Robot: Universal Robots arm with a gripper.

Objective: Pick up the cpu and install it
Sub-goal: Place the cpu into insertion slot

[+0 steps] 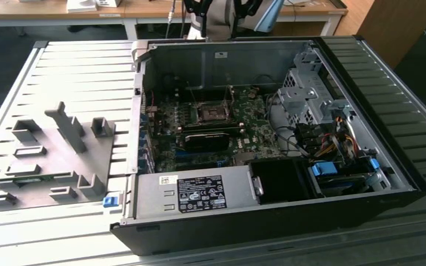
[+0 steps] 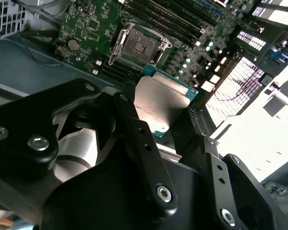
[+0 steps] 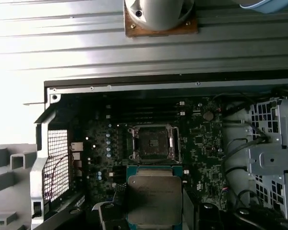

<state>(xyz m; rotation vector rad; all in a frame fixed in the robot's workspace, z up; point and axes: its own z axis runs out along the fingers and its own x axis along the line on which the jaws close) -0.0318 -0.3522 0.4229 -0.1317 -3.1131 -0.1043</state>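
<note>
My gripper (image 2: 164, 125) is shut on the cpu (image 2: 159, 101), a flat square chip with a shiny silver-grey top and a green rim. Its black fingers (image 2: 137, 132) press on two opposite edges. In the first wrist view the cpu (image 3: 153, 199) hangs above the motherboard, a short way off from the open socket (image 3: 152, 142), with the gripper (image 3: 153, 218) around it. The socket (image 2: 139, 45) is a dark square in a metal frame with its lid swung back. The exterior view shows the socket (image 1: 213, 113) in the middle of the green board inside the open computer case (image 1: 142, 111).
A grey plastic fixture (image 1: 50, 160) with upright blocks lies at the exterior view's left, on the ribbed metal table (image 1: 80, 72). Inside the case are a power supply (image 1: 191, 194), a drive cage (image 1: 309, 94) and loose cables (image 1: 331, 138). The arm's base (image 1: 224, 16) stands behind the case.
</note>
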